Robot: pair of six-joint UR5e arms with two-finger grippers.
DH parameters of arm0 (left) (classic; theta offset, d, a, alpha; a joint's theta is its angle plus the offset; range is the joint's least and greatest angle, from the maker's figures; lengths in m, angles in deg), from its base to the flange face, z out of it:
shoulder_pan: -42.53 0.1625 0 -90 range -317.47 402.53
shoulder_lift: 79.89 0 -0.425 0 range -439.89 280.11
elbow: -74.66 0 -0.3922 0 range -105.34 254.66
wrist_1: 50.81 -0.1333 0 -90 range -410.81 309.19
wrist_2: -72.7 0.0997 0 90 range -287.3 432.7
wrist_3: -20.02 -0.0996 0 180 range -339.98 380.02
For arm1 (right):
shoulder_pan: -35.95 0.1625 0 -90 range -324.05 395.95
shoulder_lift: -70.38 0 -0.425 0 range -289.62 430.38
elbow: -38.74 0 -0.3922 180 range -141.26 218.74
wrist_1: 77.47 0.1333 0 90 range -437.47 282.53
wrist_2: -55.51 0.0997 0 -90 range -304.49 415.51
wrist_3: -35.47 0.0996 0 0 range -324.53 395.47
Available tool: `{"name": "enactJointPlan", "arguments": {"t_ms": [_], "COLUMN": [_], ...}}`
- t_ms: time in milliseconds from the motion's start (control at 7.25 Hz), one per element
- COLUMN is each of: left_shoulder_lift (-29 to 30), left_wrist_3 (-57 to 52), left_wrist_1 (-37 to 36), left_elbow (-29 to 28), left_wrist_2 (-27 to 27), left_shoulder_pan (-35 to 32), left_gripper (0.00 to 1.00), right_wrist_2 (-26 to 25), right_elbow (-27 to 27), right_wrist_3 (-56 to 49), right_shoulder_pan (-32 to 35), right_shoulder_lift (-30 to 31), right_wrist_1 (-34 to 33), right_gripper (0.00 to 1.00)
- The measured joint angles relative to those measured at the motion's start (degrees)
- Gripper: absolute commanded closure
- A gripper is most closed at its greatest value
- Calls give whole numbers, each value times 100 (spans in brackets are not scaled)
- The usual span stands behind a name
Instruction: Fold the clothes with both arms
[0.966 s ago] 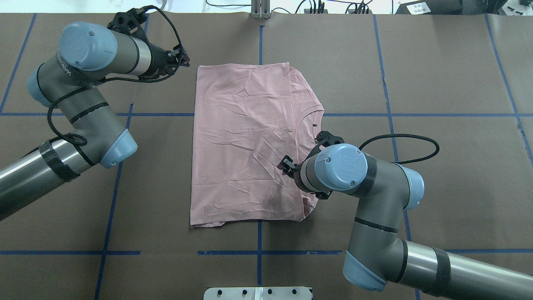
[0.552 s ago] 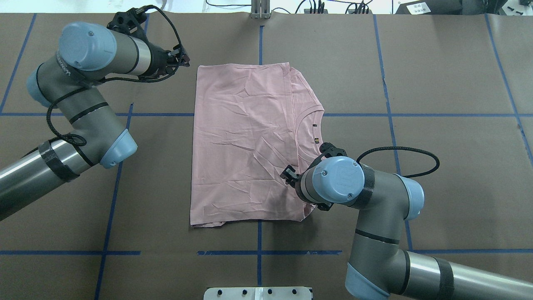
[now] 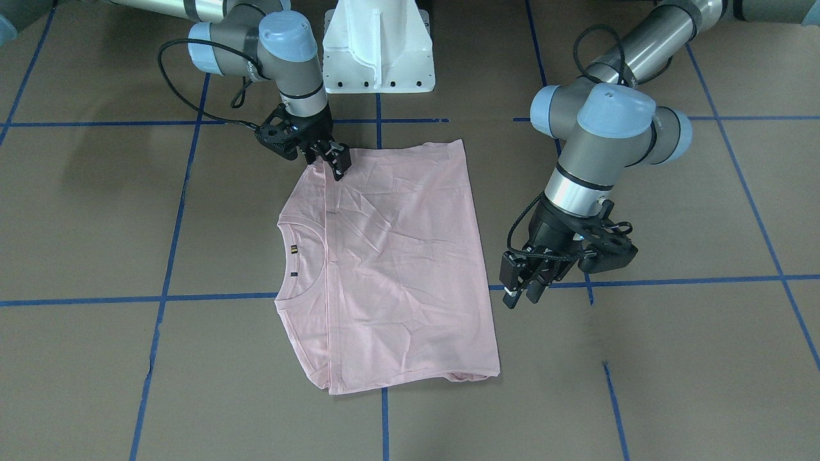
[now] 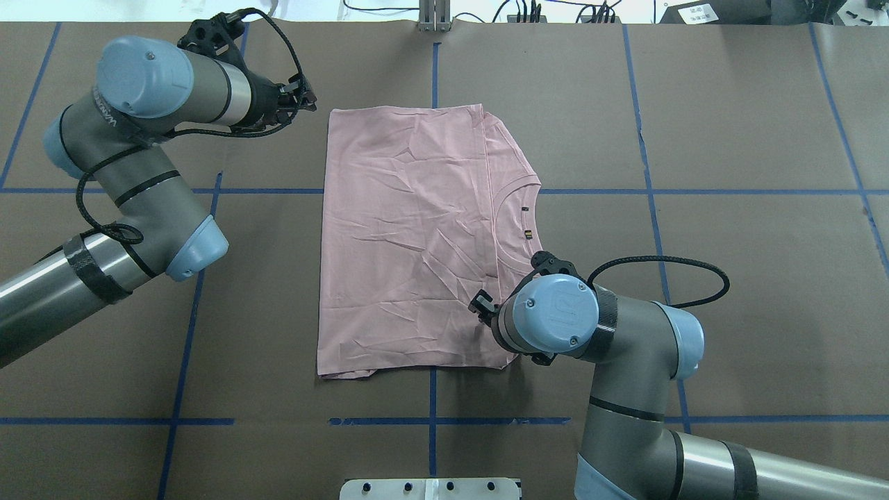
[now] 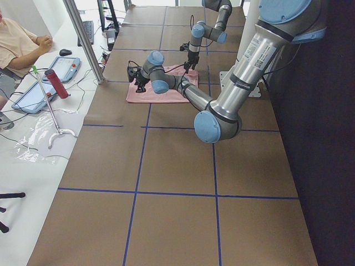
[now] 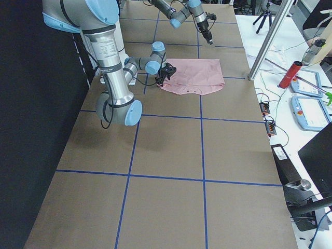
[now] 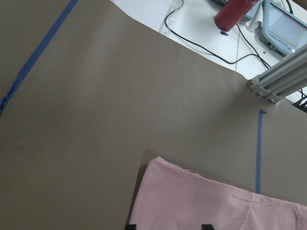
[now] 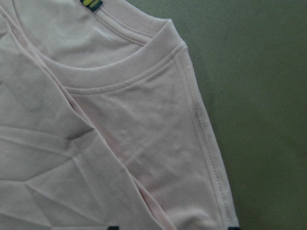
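The pale pink T-shirt (image 4: 410, 236) lies folded and flat on the brown table, with its ribbed collar (image 4: 510, 222) toward my right side and its print hidden. My left gripper (image 4: 305, 97) is open, just off the shirt's far left corner; the left wrist view shows that corner (image 7: 216, 206) between its fingertips. My right gripper (image 4: 479, 305) is open, low over the shirt's shoulder near its near right corner (image 3: 337, 168). The right wrist view shows collar and shoulder seam (image 8: 120, 120) close below; I cannot tell whether it touches.
Blue tape lines (image 4: 430, 191) grid the brown table cover. The white pedestal base (image 3: 378, 48) stands at the robot side. An aluminium post (image 4: 434, 17) and cables sit at the far edge. A person (image 5: 19, 44), a red bottle (image 5: 55, 83) and tablets are on the side bench.
My right gripper has slid along the shirt's collar side toward the robot, from beside the collar to near the shirt's near right corner. The left arm has hardly moved.
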Motion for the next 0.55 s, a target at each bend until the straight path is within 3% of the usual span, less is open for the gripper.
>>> {"name": "enactJointPlan", "arguments": {"t_ms": [138,552], "left_shoulder_lift": [0,0], "left_wrist_3": [0,3], "left_wrist_1": [0,0], "left_elbow": [0,5], "left_wrist_2": [0,0], "left_shoulder_pan": [0,0], "left_gripper": [45,45], "right_wrist_2": [-1,5], "right_elbow": [-1,3], "right_wrist_3": [1,-9], "right_shoulder_pan": [-19,-28], "right_shoulder_lift": [-3,1], "right_wrist_1": [-13,-19], "right_gripper": [96,100]}}
